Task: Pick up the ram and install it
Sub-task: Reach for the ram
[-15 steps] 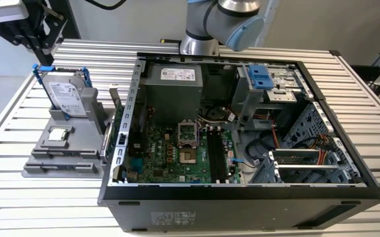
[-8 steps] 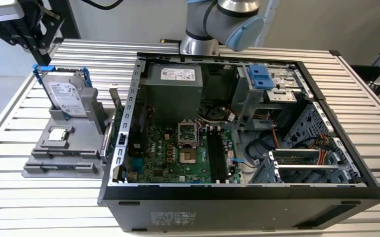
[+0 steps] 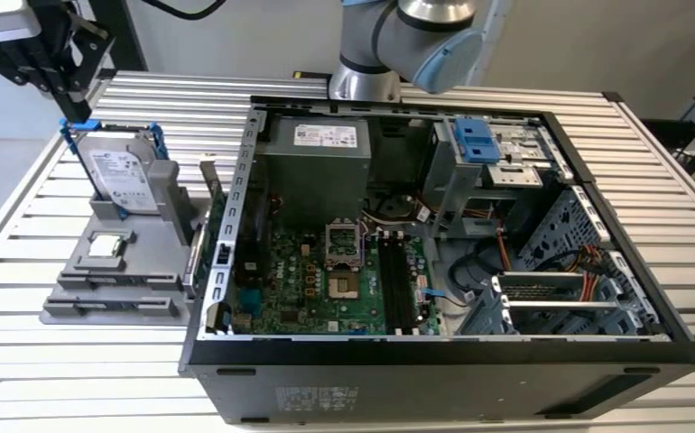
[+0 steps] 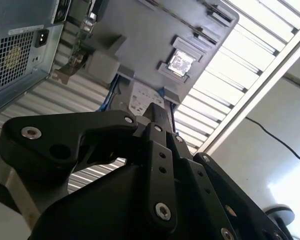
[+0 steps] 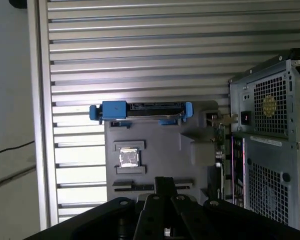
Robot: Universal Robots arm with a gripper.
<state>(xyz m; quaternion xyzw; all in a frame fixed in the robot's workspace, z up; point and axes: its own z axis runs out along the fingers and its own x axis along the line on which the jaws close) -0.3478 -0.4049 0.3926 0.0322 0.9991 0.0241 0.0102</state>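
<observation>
The ram (image 3: 210, 191) stands on edge as a thin dark board in the grey holder's (image 3: 119, 280) long low slots at its near end. In the first wrist view the ram (image 5: 220, 139) is edge-on and partly hidden by the gripper. My gripper (image 3: 77, 110) hangs above the holder's far end, over the blue-framed hard drive (image 3: 125, 176), well apart from the ram. Its fingertips meet with nothing between them in both wrist views (image 4: 157, 114) (image 5: 165, 182). The long black memory slots (image 3: 402, 284) lie on the green motherboard inside the open case.
A small square silver processor chip (image 3: 106, 244) (image 5: 128, 157) (image 4: 180, 62) sits in the holder. The case holds a power supply (image 3: 318, 171), drive cage (image 3: 492, 153) and cables (image 3: 480, 271). A slatted metal table (image 3: 70, 379) carries everything; the arm's base (image 3: 366, 81) stands behind the case.
</observation>
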